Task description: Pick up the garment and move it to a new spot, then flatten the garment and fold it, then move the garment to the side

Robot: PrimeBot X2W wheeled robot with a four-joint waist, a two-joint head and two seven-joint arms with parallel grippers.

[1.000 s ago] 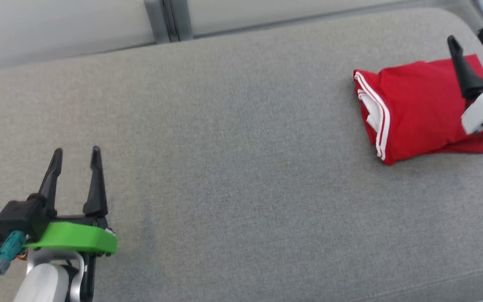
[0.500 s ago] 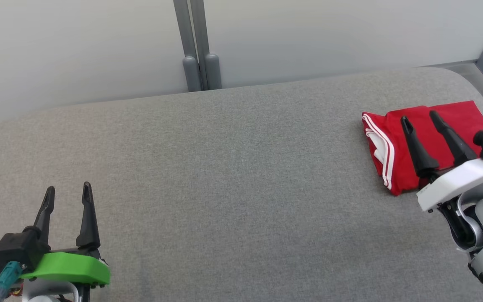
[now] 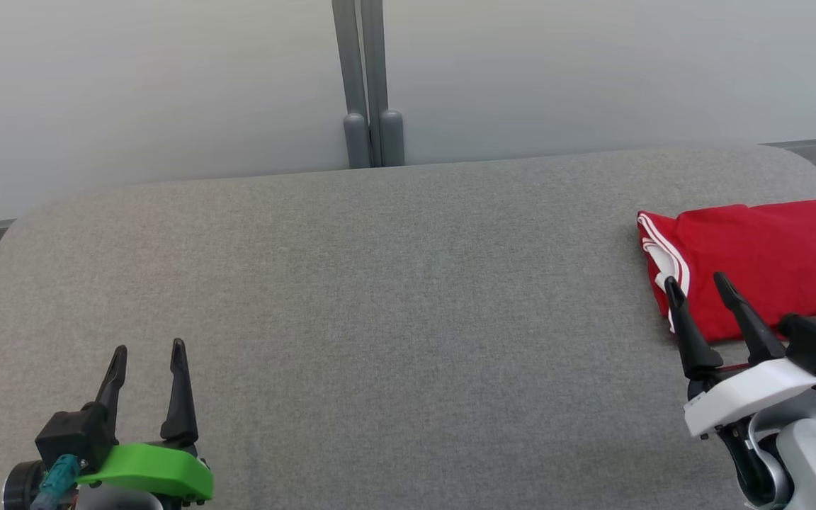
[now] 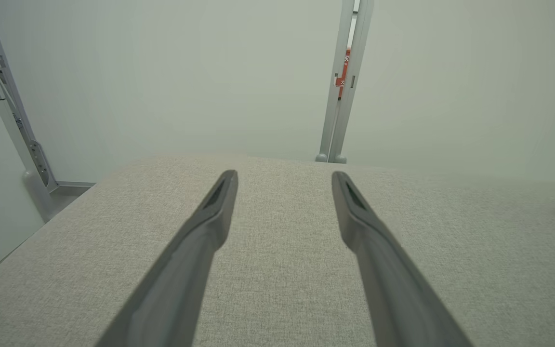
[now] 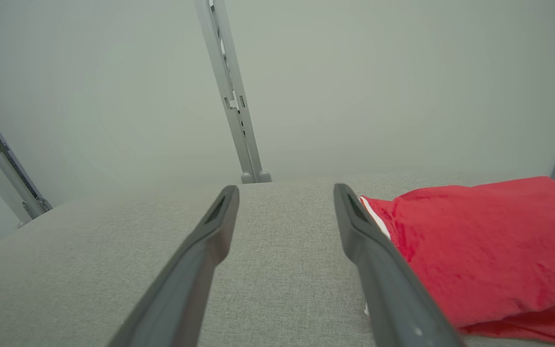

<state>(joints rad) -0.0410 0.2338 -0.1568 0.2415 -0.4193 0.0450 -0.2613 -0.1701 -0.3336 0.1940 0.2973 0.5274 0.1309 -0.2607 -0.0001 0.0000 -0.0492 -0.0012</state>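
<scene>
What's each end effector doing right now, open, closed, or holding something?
Left end effector: open, holding nothing.
Right end effector: open, holding nothing, beside the folded red fabric garment with white stripes.

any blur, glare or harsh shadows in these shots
Head view: sharp, even soft light, hardly any shadow under the red garment on the grey cushion. Left wrist view: near fingers loom large and slightly soft. Right wrist view: hazy, washed-out wall, garment vivid.
</scene>
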